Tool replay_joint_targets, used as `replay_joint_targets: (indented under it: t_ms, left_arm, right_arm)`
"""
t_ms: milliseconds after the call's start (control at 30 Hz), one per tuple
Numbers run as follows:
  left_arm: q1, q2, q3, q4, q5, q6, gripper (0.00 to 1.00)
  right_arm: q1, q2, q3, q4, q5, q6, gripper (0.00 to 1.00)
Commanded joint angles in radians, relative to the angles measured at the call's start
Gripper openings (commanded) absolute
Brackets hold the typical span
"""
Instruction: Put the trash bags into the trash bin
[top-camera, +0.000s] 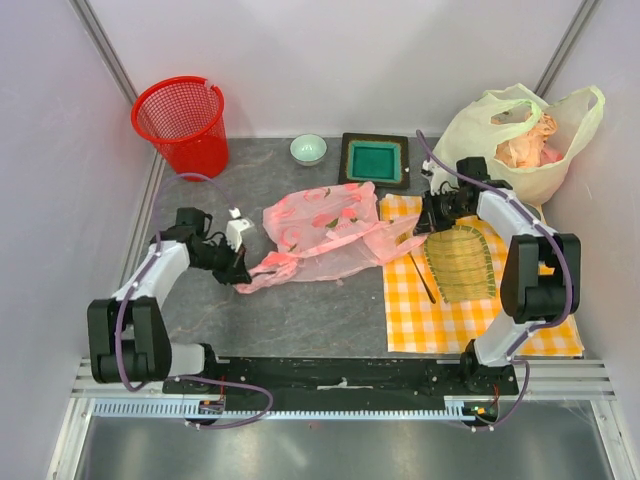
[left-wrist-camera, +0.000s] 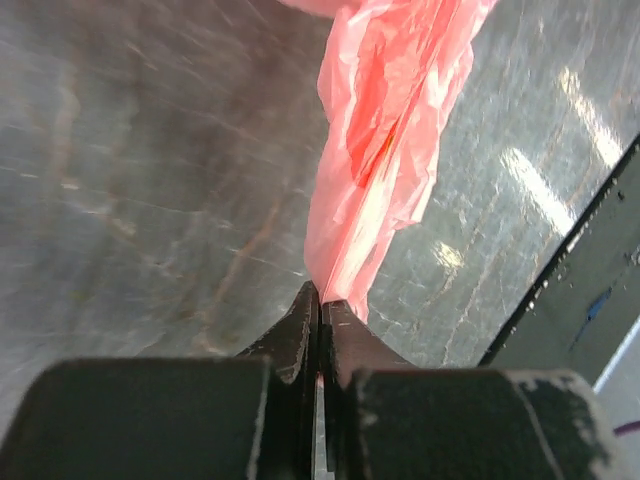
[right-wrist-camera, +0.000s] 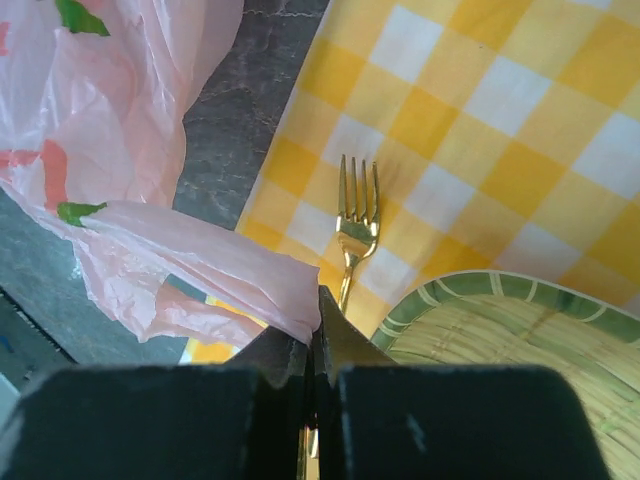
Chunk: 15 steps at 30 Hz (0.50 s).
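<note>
The pink trash bag (top-camera: 320, 232) lies spread across the middle of the grey table, stretched between both grippers. My left gripper (top-camera: 240, 272) is shut on the bag's left end, seen as a twisted pink strip (left-wrist-camera: 375, 150) running from the closed jaws in the left wrist view. My right gripper (top-camera: 428, 222) is shut on the bag's right end (right-wrist-camera: 215, 265), low over the checked cloth. The red mesh trash bin (top-camera: 183, 123) stands upright at the back left corner, apart from both grippers.
A yellow checked cloth (top-camera: 470, 320) on the right holds a woven oval plate (top-camera: 462, 262) and a gold fork (right-wrist-camera: 355, 225). A pale yellow-green bag (top-camera: 520, 135) sits back right. A small green bowl (top-camera: 308, 149) and a dark square tray (top-camera: 375, 160) are at the back.
</note>
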Motion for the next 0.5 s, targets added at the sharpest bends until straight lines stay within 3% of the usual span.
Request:
replay_joint_targets:
  t_ms: [0,100,133,200,233,267,300,333,367,400,433,467]
  left_arm:
    - [0.076,-0.118,0.060,0.062,0.053,-0.110,0.02]
    - [0.074,-0.176,0.123,0.189,0.028,-0.332,0.02]
    - [0.071,-0.175,0.167,0.201,0.022,-0.380,0.02]
    - [0.029,-0.155,0.391,0.206,-0.053,-0.494,0.02]
    - [0.016,-0.128,0.487,0.202,-0.109,-0.513,0.02]
    - [0.007,-0.118,0.683,0.215,-0.127,-0.534,0.02]
    - [0.008,-0.112,0.776,0.241,-0.142,-0.583,0.02]
    - [0.007,-0.114,0.860,0.316,-0.182,-0.606,0.02]
    - [-0.030,-0.117,1.002,0.358,-0.202,-0.614,0.02]
    - [-0.045,-0.126,1.049,0.408,-0.245,-0.568,0.02]
    - [-0.064,-0.175,1.066,0.526,-0.244,-0.533,0.02]
    - [-0.102,-0.213,1.010,0.600,-0.228,-0.492,0.02]
  right_arm:
    - [-0.025,-0.057,0.020,0.033,-0.021,0.045,0.00]
    - [-0.022,-0.069,0.084,0.072,-0.068,0.125,0.00]
    - [-0.015,-0.065,0.183,0.083,-0.088,0.205,0.00]
    - [0.017,-0.056,0.332,0.107,-0.130,0.294,0.00]
    - [0.030,-0.042,0.522,0.150,-0.130,0.393,0.00]
    - [0.050,-0.030,0.634,0.174,-0.131,0.438,0.00]
    - [0.056,-0.014,0.747,0.202,-0.127,0.498,0.00]
    - [0.057,0.024,0.978,0.274,-0.118,0.602,0.00]
    - [0.057,0.041,1.086,0.311,-0.104,0.651,0.00]
    - [0.057,0.053,1.178,0.348,-0.086,0.675,0.00]
    - [0.062,0.029,1.226,0.447,-0.081,0.682,0.00]
    - [0.091,-0.017,1.165,0.513,-0.069,0.652,0.00]
